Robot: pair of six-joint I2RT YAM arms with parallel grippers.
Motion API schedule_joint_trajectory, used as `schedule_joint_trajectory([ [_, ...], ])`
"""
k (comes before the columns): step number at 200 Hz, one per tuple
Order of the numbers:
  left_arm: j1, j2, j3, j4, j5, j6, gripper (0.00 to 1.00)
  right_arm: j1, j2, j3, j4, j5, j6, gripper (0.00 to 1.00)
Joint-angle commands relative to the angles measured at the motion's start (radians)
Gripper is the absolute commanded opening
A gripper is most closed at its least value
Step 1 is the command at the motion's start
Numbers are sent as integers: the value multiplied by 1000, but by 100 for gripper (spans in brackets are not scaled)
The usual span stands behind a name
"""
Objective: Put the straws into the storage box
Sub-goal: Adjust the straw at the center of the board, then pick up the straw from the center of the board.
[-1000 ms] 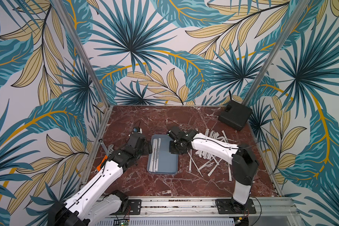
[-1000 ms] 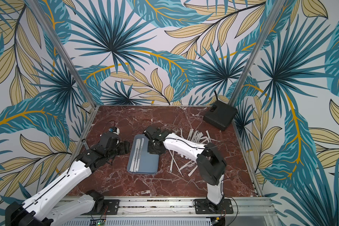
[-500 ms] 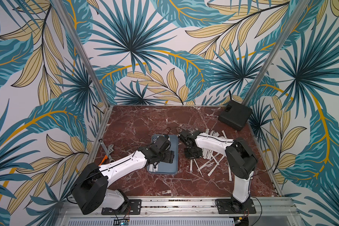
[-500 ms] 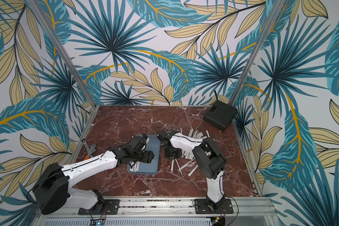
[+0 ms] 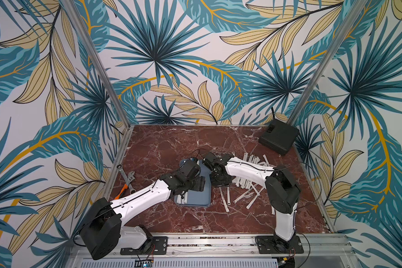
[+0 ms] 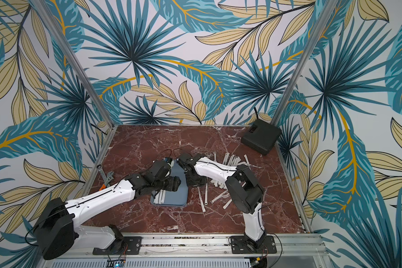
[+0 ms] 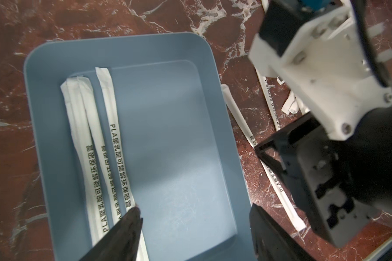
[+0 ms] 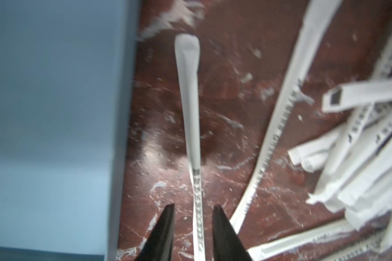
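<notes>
Grey-blue plastic, the box (image 5: 199,199) sits just below the frame's centre in both top views, on the red marble bench (image 5: 172,143). A few straws (image 5: 180,200) lie lengthwise along its left side, and the rest of its floor shows bare plastic. The left end effector (image 5: 199,184) hangs over the box's upper half. The right end effector (image 5: 219,182) points down just right of the rim. Further right, many more straws (image 6: 230,160) lie fanned and scattered on the bench, some crossing.

In the left wrist view the box (image 7: 122,43) shows rounded corners and a low rim. Three straws (image 7: 113,135) lie in it near one long wall, two of them overlapping. They are flat white paper wrappers with black print running along them. The left end effector (image 7: 195,208) is spread wide above the box floor, with nothing between its fingers.

In the right wrist view the right end effector (image 8: 194,205) is slightly spread around one straw (image 8: 188,101), with gaps on both sides of it. That straw runs along the bench near the box (image 8: 54,113) wall, apart from it. A heap of wrapped straws lies beyond.
</notes>
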Motion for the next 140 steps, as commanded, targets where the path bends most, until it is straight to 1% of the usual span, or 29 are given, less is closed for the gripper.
schedule_joint_trajectory([
  [1, 9, -23, 43, -30, -29, 11, 80, -4, 5, -14, 47, -39, 69, 38],
  [14, 18, -45, 29, -37, -33, 14, 80, -17, -37, -43, 61, -37, 89, 37],
  [28, 39, -70, 6, -38, -31, 14, 80, -46, -73, -90, 59, 7, 88, 34],
  [43, 66, -93, -18, -34, -21, 14, 80, -77, -86, -127, 50, 47, 78, 33],
  [60, 85, -111, -26, -44, -14, 16, 80, -104, -77, -153, 47, 79, 69, 34],
  [98, 92, -122, -35, -50, -11, 18, 80, -130, -18, -160, 65, 87, 53, 34],
  [125, 94, -127, -43, -49, -12, 16, 80, -135, 6, -167, 87, 77, 56, 27],
  [140, 95, -131, -43, -52, -16, 18, 80, -138, 9, -173, 103, 74, 57, 25],
])
